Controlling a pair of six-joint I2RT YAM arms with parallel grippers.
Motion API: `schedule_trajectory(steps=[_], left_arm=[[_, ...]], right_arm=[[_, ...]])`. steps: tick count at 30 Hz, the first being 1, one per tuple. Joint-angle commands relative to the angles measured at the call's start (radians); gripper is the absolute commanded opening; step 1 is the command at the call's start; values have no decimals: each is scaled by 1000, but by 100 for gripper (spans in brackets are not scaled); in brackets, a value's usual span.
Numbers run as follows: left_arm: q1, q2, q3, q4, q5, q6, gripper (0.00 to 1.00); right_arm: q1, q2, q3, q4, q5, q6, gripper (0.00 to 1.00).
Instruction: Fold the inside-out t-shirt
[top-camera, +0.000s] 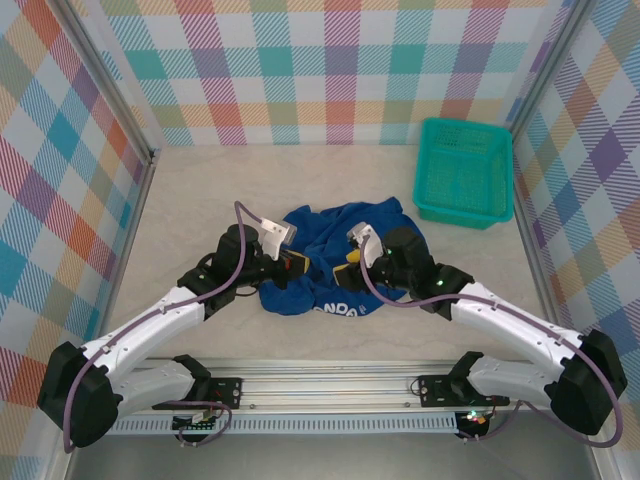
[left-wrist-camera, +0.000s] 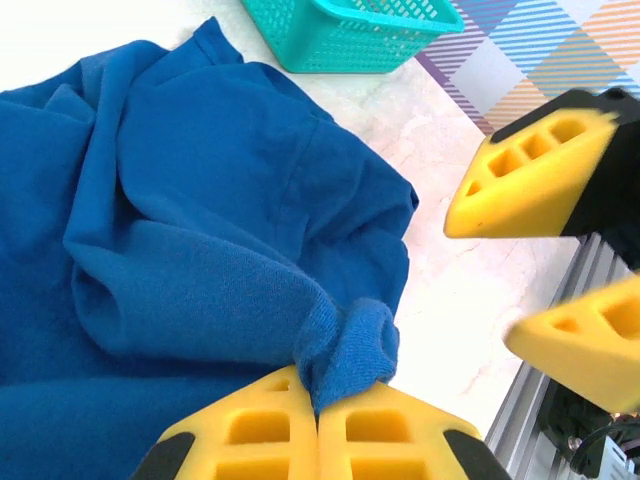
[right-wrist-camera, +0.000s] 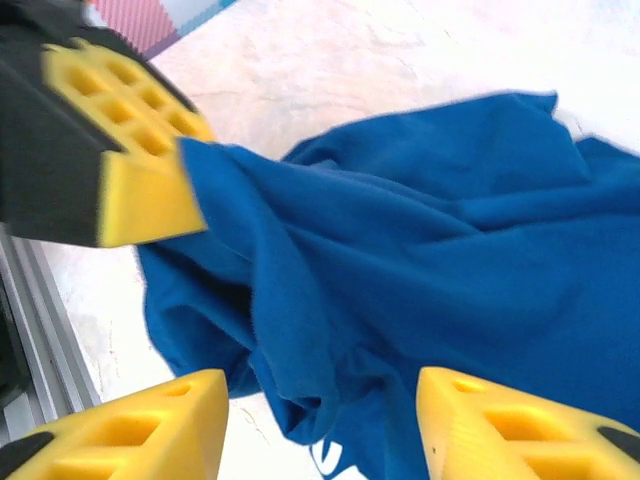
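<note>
Table (top-camera: 200, 200): pale marbled top; the shirt is the only cloth on it.
T-shirt (top-camera: 335, 235): royal blue, bunched in a rumpled heap at the table's middle, slightly toward 6 o'clock, with no flat panel or clean crease visible.
Basket (top-camera: 465, 122): teal mesh, at 2 o'clock from the shirt, close beside it.
Left gripper (left-wrist-camera: 318, 405): fingers pressed together, pinching a small rolled fold of the shirt's edge, about 9 o'clock from the heap's centre in the overhead view.
Right gripper (right-wrist-camera: 320, 400): fingers spread, blue fabric lying between them unclamped; it sits at 3 o'clock, just beside the left gripper.
Lettering (top-camera: 335, 312): white print at the heap's 6 o'clock edge.
Progress: judged early; only one grip on the cloth is in place. Spreading it flat and every fold are left to do.
</note>
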Motion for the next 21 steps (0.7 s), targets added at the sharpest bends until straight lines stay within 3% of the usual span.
schedule_trajectory(steps=[1, 5, 10, 11, 13, 14, 16, 17, 18, 20, 21], left_arm=[[-5, 3, 27, 4, 32, 36, 0], [-5, 10, 34, 0, 51, 30, 0], [-5, -2, 34, -12, 51, 31, 0], [-4, -7, 35, -18, 44, 33, 0], [-4, -20, 33, -30, 15, 35, 0], [-5, -30, 30, -44, -40, 33, 0], [-5, -45, 23, -83, -226, 9, 0], [-5, -42, 25, -120, -360, -14, 1], [-5, -32, 34, -154, -442, -26, 7], [-8, 5, 73, -218, -479, -14, 25], [-12, 18, 86, -236, -476, -18, 28]], right_arm=[[29, 21, 65, -25, -15, -148, 57], [77, 112, 96, 6, 45, -178, 63], [81, 247, 120, 82, 90, -178, 63], [81, 272, 120, 97, 101, -170, 58], [65, 301, 130, 80, 115, -164, 32], [47, 293, 135, 63, 73, -118, 20], [-7, 243, 117, 80, -108, -63, 6], [-42, 216, 102, 104, -226, -18, 3], [-70, 203, 93, 137, -319, 33, 0], [-101, 206, 72, 251, -475, 180, 0], [-101, 219, 63, 318, -520, 238, 0]])
